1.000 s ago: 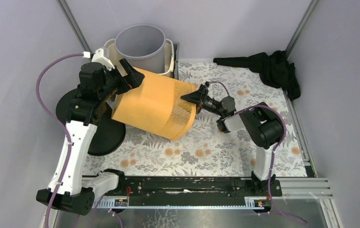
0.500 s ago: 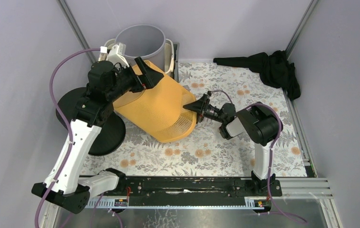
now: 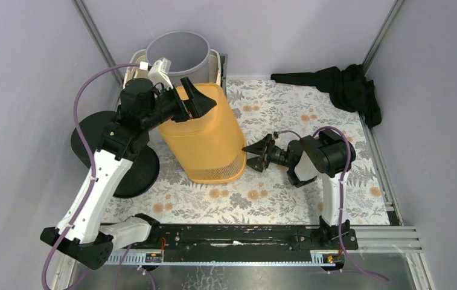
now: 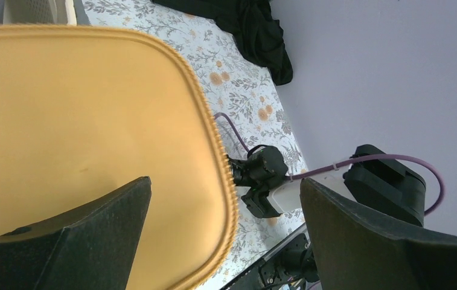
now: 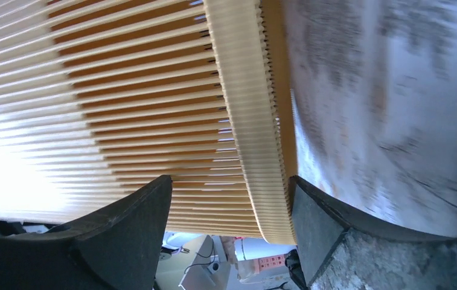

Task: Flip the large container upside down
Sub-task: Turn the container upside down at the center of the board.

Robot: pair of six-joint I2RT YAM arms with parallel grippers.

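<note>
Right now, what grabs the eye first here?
The orange basket dominates: it stands base up, rim down, on the flowered mat mid-table. The left fingers spread open over its top, and the right fingers gape at its lower right rim. A grey bin sits behind it, with a black cloth in the far right corner.

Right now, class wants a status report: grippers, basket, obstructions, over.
Left gripper open over basket. Right gripper open at its rim. Basket base-up, rim on mat. Grey bin close behind, not blocking.
</note>
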